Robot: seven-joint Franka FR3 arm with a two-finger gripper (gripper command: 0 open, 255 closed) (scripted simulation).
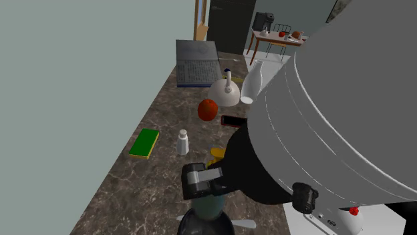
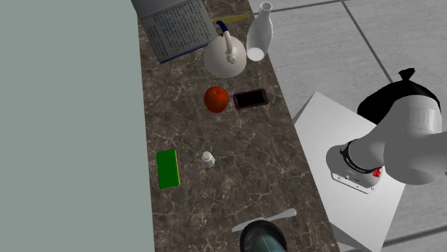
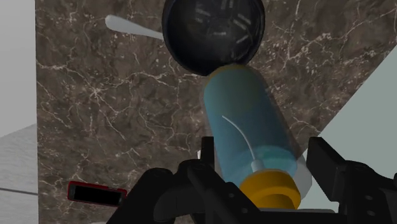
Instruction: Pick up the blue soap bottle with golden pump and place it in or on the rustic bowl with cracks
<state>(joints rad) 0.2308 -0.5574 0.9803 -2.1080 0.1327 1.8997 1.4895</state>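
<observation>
The dark marbled counter (image 2: 215, 165) runs as a narrow strip between a plain grey-green wall (image 1: 67, 100) and its free edge over a pale tiled floor (image 2: 358, 43). The widest bare patch lies between the green sponge (image 1: 144, 143), the small white bottle (image 1: 182, 142) and the dark bowl (image 3: 213, 32). A knife (image 3: 130, 27) lies just beside the bowl. Farther along the counter are a red fruit (image 1: 208, 109), a red-edged phone (image 1: 232, 121), a white kettle (image 1: 225, 92), a white vase (image 1: 252, 81) and an open book (image 1: 197, 63).

The gripper (image 3: 264, 162) clasps the translucent blue soap bottle (image 3: 245, 121) near its golden pump collar. The bottle's long axis runs along the fingers, pump end at the hand, base down over the bowl's rim. Whether they touch is unclear.
</observation>
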